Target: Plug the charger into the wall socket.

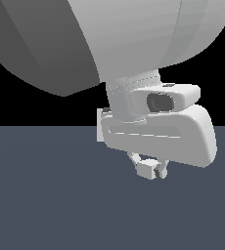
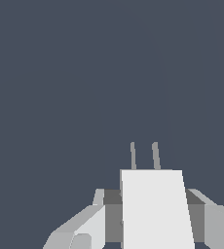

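Charger held in the pincer above the dark counter; wall socket mostly hidden behind the hand.

Exterior view, from its left to its right: the arm's broad grey link fills the upper frame; below it the pale, rounded hand housing carries the pincer [image 1: 149, 167], whose short fingers are closed on the charger [image 1: 145, 169], a small white cube-like block clear of the slate-blue counter [image 1: 46, 205]. In the wrist view the charger [image 2: 155, 209] shows a flat, matt white face with sharp edges, and two thin grey prongs [image 2: 144, 155] projecting side by side from its far end. It is judged light, rigid and smooth, so liable to twist in the grip; hold it across its two flat opposite sides, prongs left free. The prongs look slender and may bend if misaligned.
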Controlling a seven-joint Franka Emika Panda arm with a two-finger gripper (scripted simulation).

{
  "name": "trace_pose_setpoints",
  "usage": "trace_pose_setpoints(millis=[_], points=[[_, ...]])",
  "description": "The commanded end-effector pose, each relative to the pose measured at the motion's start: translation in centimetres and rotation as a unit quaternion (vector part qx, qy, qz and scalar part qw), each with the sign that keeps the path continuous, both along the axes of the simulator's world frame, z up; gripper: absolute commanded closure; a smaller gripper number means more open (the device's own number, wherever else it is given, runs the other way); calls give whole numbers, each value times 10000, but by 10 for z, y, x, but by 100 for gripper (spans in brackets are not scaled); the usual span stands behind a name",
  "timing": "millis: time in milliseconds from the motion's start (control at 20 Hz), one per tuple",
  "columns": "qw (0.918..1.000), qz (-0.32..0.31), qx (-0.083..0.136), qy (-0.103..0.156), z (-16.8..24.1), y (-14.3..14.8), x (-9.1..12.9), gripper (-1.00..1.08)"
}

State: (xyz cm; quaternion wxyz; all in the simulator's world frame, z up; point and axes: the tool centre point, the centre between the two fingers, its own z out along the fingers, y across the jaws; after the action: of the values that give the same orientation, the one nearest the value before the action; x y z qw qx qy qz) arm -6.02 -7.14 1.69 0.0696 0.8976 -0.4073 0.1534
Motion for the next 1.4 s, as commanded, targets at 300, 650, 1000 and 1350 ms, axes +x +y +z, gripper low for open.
trace_pose_setpoints(millis=[300,650,1000,1350], points=[[9962,870,-16,-18,15,2,15,108],[9824,1869,-31,-33,32,8,32,108],[9605,2783,-39,-41,48,17,46,108],[9334,3588,-37,-42,61,27,56,108]])
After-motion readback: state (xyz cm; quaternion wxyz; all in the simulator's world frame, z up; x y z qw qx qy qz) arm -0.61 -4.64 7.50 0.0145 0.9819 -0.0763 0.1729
